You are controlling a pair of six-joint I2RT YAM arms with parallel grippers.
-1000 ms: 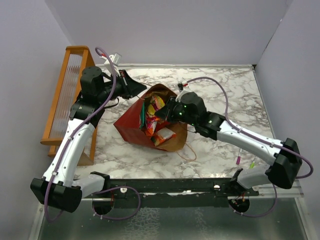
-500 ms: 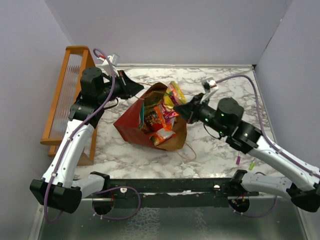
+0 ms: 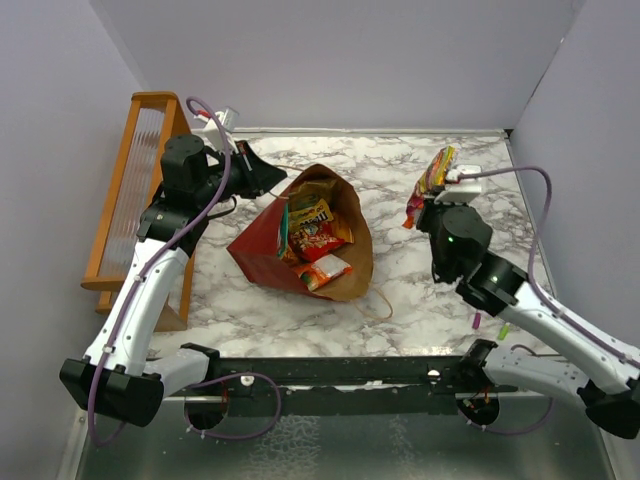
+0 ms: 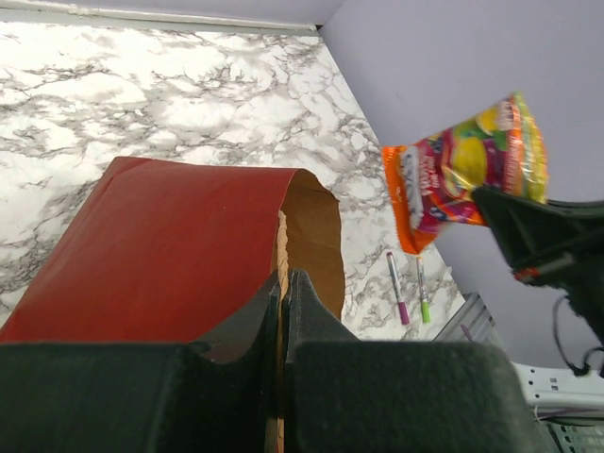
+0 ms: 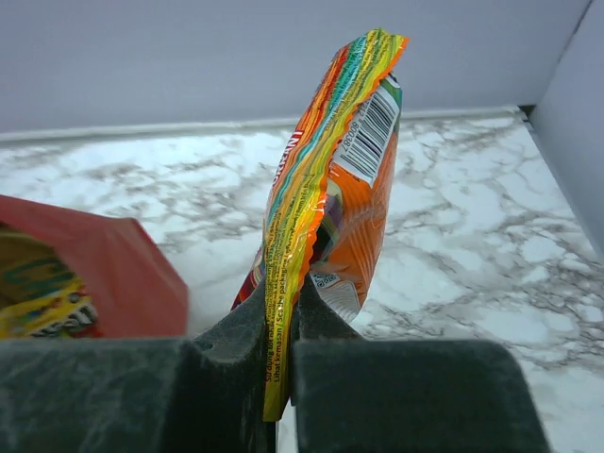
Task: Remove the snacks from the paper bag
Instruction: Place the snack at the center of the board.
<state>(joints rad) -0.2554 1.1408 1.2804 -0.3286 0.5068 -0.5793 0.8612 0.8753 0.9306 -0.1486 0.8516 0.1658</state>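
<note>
Overhead view first: right gripper (image 3: pixel 424 203) is pinched shut on an orange striped packet (image 3: pixel 430 182), holding it in the air over the marble table (image 3: pixel 450 290), well apart from the paper bag (image 3: pixel 258 245). Left gripper (image 3: pixel 280 180) is clamped on the bag's cord handle, propping the mouth open. The bag lies tilted on its side with its brown inside showing. At least 3 snacks (image 3: pixel 318 228) sit in it: a yellow one, a red-orange one, and a small orange-and-white one nearest the lip. 2 pens (image 3: pixel 479 320) lie on the marble by the right arm.

From the left wrist, the 2 fingers meet on the cord handle, with the dark red wall spreading below them. The packet hangs off to the right, above the pens.

From the right wrist, the grip takes only the packet's lower edge, so the rest stands up loose. I'd judge the careful move is to lower it onto bare marble away from the bag's mouth before letting go, with the left arm holding the handle steady for the next reach.
</note>
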